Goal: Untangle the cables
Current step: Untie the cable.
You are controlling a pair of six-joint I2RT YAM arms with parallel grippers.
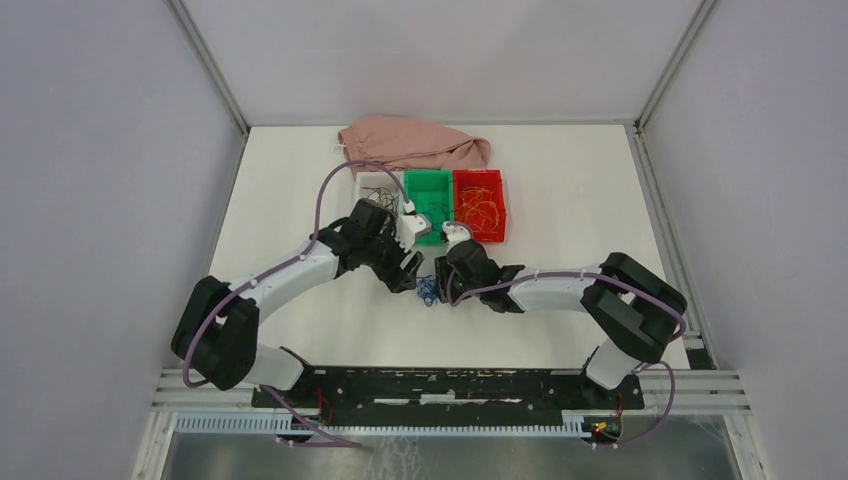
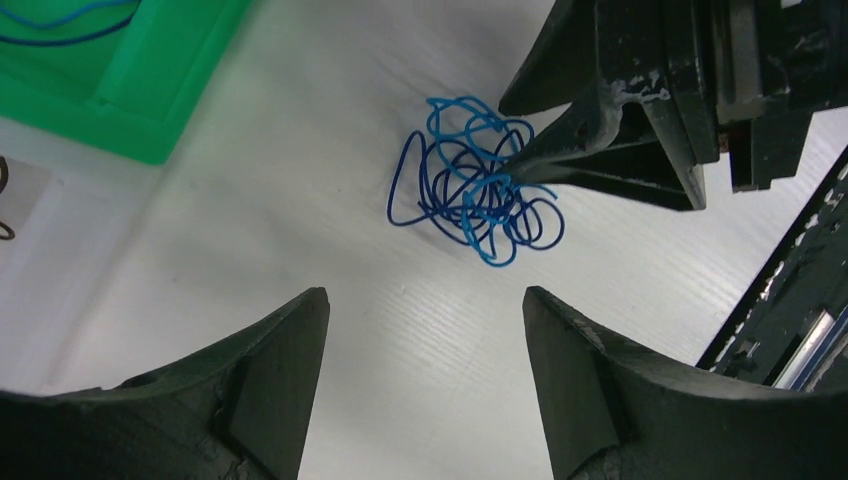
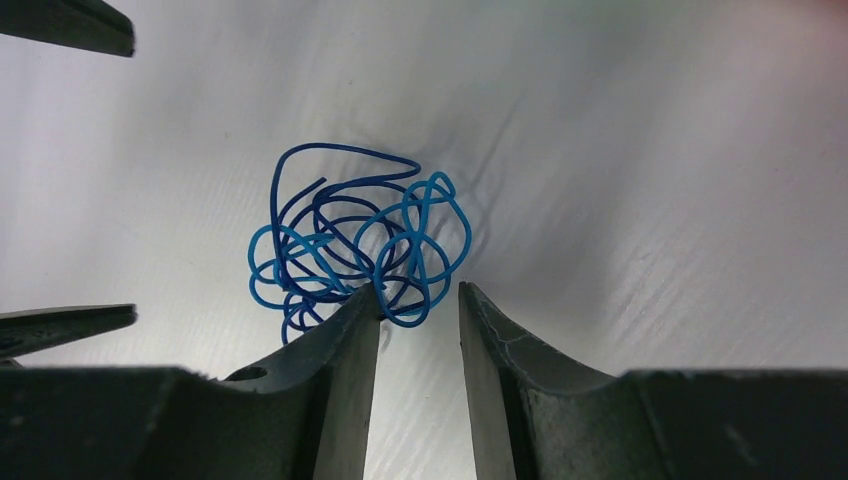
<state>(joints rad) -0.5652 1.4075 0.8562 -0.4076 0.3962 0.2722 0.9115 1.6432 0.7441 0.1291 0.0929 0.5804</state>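
arms lean inward mid-table: left gripper (image 2: 425,310) spread wide, empty; right gripper (image 3: 420,300) narrowly parted at the blue cables (image 2: 475,185), perhaps snagging one. at 12 o'clock, three bins (image 1: 428,176) hold more.

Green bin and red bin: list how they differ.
The green bin holds blue wires; the red bin holds yellow-orange wires. Green sits mid-row; red is the right end. Both are open-topped, rectangular, alike in size, and touch side by side.

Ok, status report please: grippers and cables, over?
Left gripper open, short of the blue cables. Right gripper open, tips at the tangle's edge. Green bin sits mid-row.
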